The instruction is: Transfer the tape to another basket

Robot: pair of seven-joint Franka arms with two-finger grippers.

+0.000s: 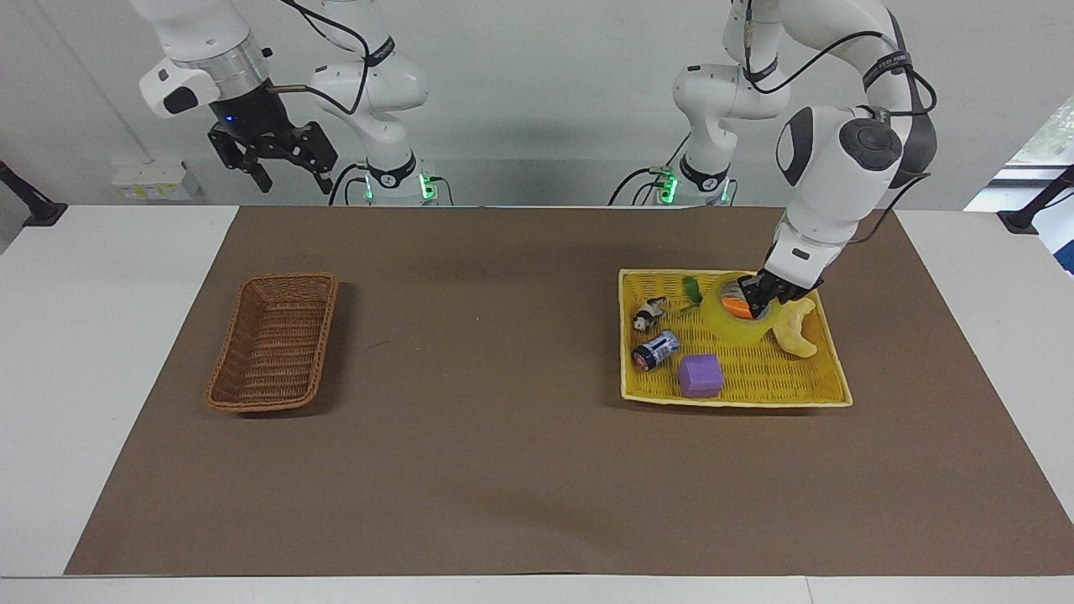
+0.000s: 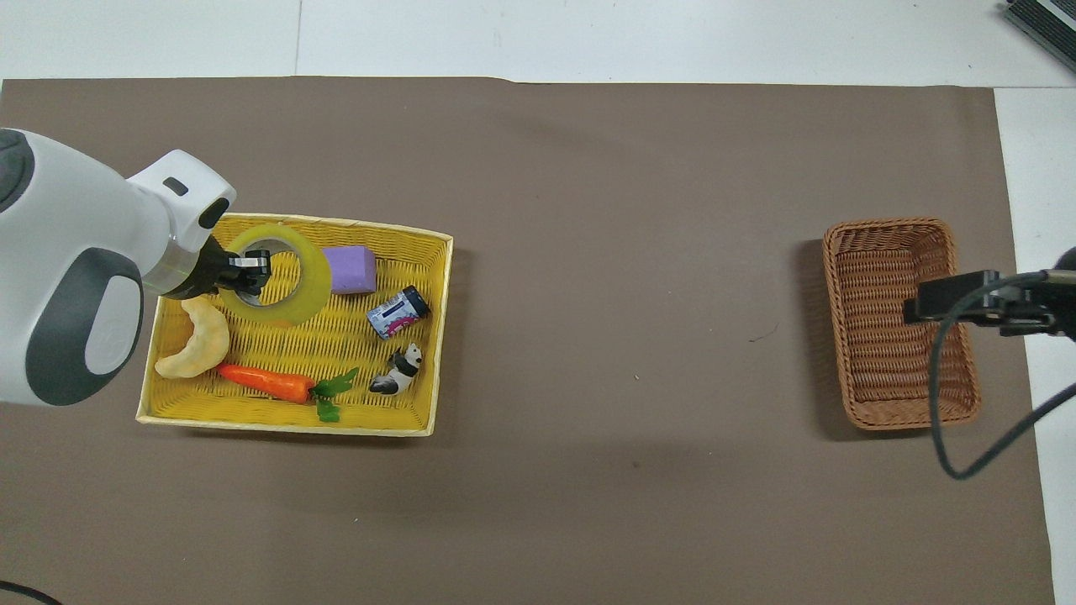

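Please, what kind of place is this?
Probably a robotics lab: two white arms stand at a table under a brown mat, where the left gripper holds a tape over a yellow tray of toys; a wicker basket waits.

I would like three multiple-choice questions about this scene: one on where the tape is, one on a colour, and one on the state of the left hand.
1. Where is the tape?
A. In the brown basket
B. Lifted over the yellow tray
C. On the bare mat

2. What colour is the cube in the tray?
A. Purple
B. Green
C. Red

3. What is the state of the left hand?
A. Open and waiting
B. Shut on the carrot
C. Shut on the tape

Answers:
1 B: the tape hangs over the yellow tray, while the brown basket holds nothing.
2 A: the cube is purple.
3 C: the left hand grips the tape's ring; the carrot lies in the tray, and the right hand moves in high over the brown basket's edge.
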